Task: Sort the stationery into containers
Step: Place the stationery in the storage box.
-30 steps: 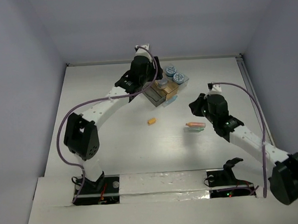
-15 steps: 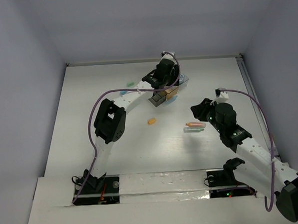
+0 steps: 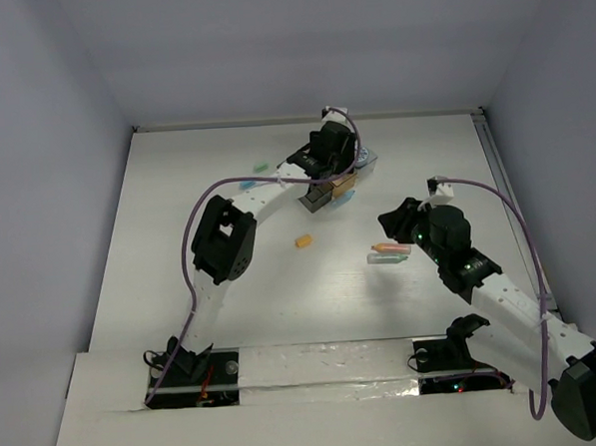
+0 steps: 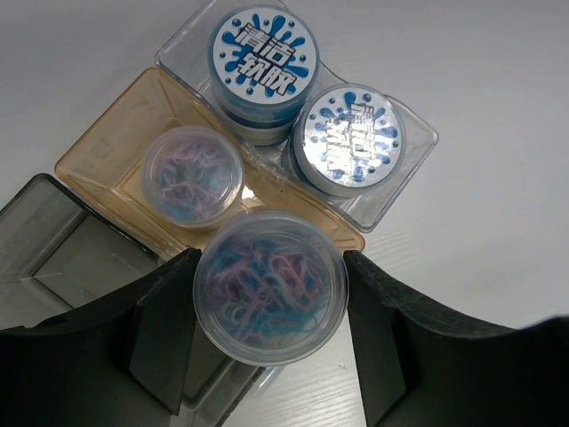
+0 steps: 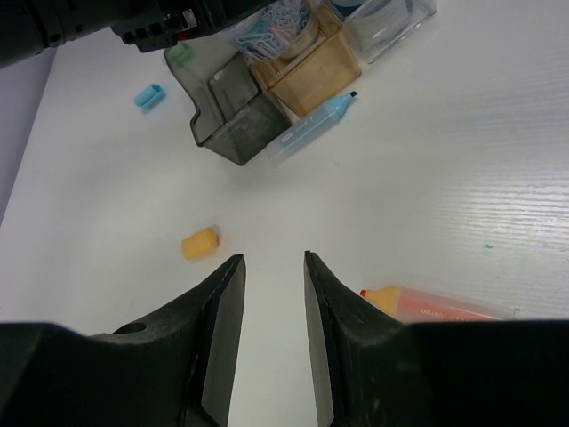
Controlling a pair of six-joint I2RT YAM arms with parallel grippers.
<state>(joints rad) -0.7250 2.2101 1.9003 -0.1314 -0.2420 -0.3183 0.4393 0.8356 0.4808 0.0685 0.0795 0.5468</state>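
Left gripper [image 4: 271, 311] clenched on clear round paper-clip tub [image 4: 269, 286]; lower it level into tan translucent box [image 4: 105, 149], 5 o'clock end; right gripper [image 5: 272, 267] jaws parted, empty

White table [image 3: 181, 279], faint grain. Lying directly on it, toward the far middle, were three joined boxes in a row: grey box [image 5: 233, 111], tan box [image 5: 311, 67], clear box [image 5: 391, 22]. A blue pen [image 5: 313, 124] lay flat against their near side. An orange block [image 5: 200, 242] sat alone mid-table. A blue cap [image 5: 149, 94] and green cap [image 3: 261, 167] lay left of the boxes, apart. To the right, an orange marker [image 3: 389, 247] and pale green stick [image 3: 385, 258] lay side by side.
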